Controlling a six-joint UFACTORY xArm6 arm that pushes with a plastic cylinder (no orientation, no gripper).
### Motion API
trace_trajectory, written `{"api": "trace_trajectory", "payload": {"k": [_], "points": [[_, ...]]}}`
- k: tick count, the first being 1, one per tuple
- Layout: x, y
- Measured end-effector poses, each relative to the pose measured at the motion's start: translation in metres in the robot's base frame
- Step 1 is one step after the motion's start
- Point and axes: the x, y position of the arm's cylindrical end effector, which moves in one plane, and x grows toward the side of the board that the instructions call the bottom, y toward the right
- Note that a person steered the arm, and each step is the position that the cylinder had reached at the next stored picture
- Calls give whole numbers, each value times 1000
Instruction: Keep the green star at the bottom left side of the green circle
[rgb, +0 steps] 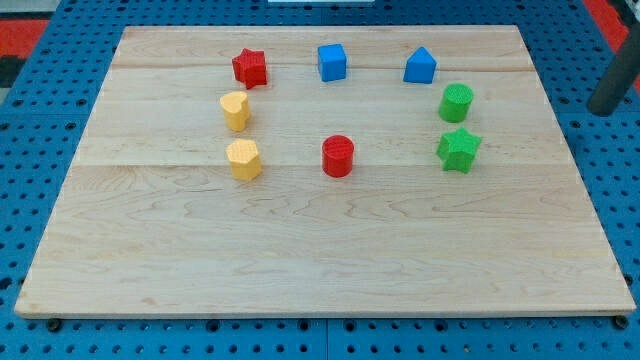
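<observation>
Spreading across nearly the whole view, the wooden board (320, 250) is pale, smooth planking with faint seams, lying on a blue perforated table (30, 110); its finish looks slick enough that small blocks should slide rather than tip. A dark rod (615, 80) shows at the view's right edge, off the board, and my tip is in plain view there, ending over the blue table just right of the board's edge, well apart from every block and pushing nothing. The blocks look like light, rigid painted pieces with hard edges. The green star (459, 150) sits at the view's right, just below the green circle (457, 102), near it but not touching, almost directly under rather than down to the left. I judge it would shift easily under a light push; pressing on a flat notch between two points, not on a point, should keep it from spinning, and a push from its right side would carry it leftward. A red cylinder (338, 156) stands mid-board, a blue cube (332, 62) and a blue triangular block (420, 66) near the top, a red star (250, 68) top left, with a yellow heart (235, 110) and a yellow hexagonal block (244, 159) below it.
</observation>
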Motion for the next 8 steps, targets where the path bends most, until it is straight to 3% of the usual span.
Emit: {"api": "trace_trajectory", "payload": {"k": [2,3,4,8], "points": [[105,-30],[125,-131],[121,-171],[41,-175]]}}
